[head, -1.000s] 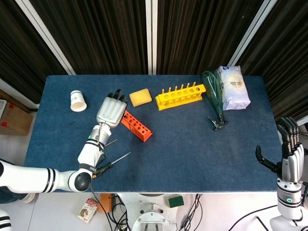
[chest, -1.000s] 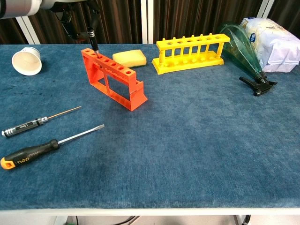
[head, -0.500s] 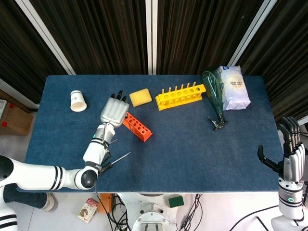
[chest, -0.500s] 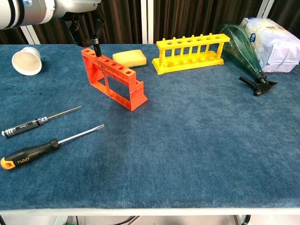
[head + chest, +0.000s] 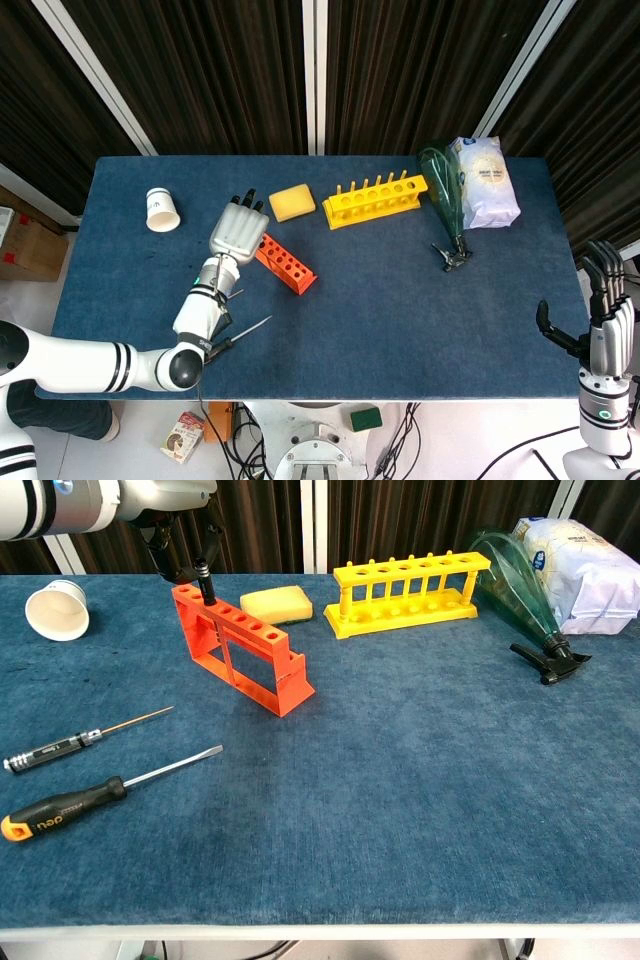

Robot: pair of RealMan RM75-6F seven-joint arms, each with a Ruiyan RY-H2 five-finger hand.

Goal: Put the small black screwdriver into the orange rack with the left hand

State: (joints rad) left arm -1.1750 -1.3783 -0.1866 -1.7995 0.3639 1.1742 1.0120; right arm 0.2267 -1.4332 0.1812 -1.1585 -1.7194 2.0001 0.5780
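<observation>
The left hand (image 5: 237,229) hangs over the far left end of the orange rack (image 5: 241,646), palm down with its fingers pointing toward the far edge of the table (image 5: 400,320). In the chest view the small black screwdriver (image 5: 205,581) stands nearly upright at that end of the rack, its lower end at one of the top holes, and dark fingers (image 5: 160,552) reach down beside its handle. Whether they grip it cannot be told from either view. The rack sits slantwise on the blue table, its far end toward the left.

The right hand (image 5: 605,310) rests off the near right corner of the table, fingers spread and holding nothing.

On the near left lie a thin screwdriver (image 5: 82,739) and, just nearer, a large black-handled screwdriver (image 5: 100,793). A white cup (image 5: 57,611) lies on its side at the far left. A yellow sponge (image 5: 276,603) sits just beyond the orange rack, a yellow rack (image 5: 405,593) to its right, then a green spray bottle (image 5: 521,587) lying down and a white bag (image 5: 582,570).
</observation>
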